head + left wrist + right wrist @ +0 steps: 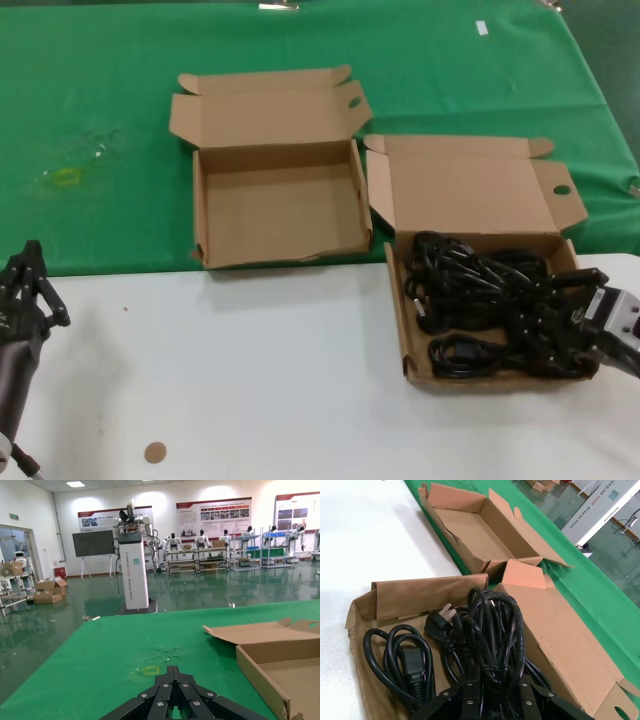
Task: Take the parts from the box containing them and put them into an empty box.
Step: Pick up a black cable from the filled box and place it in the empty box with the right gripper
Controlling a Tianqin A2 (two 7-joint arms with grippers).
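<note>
Reaching from the right: the right gripper (548,318) sits low over the near right part of the box containing them (400,320), down among the parts (470,300).
Landmark: every place below is given from the box containing them, the wider carton standing on the white table (250,370) with its lid laid back onto the green cloth (100,120).
Parts: a heap of coiled black cable fills that box; one coil with a chunky plug (412,662) lies apart at its near left corner, and a pronged plug (439,620) pokes from the main tangle in the middle.
Direction from claw: the main tangle lies directly under and just ahead of the right gripper; its loops run roughly along the box's long side.
Claw state: the fingers (470,692) straddle a bunch of loops in the right wrist view and look to be touching them, but whether they have clamped cannot be told.
Destination: an empty box (215,215) stands just to the left and a little farther back, its near wall at the cloth's edge, nothing inside.
Nearer arm: the right one by far; by judgement the lift must carry the bundle left and away over the shared side.
Left gripper (25,290): parked well to the left, over the table's near left edge, fingers drawn together on nothing.
</note>
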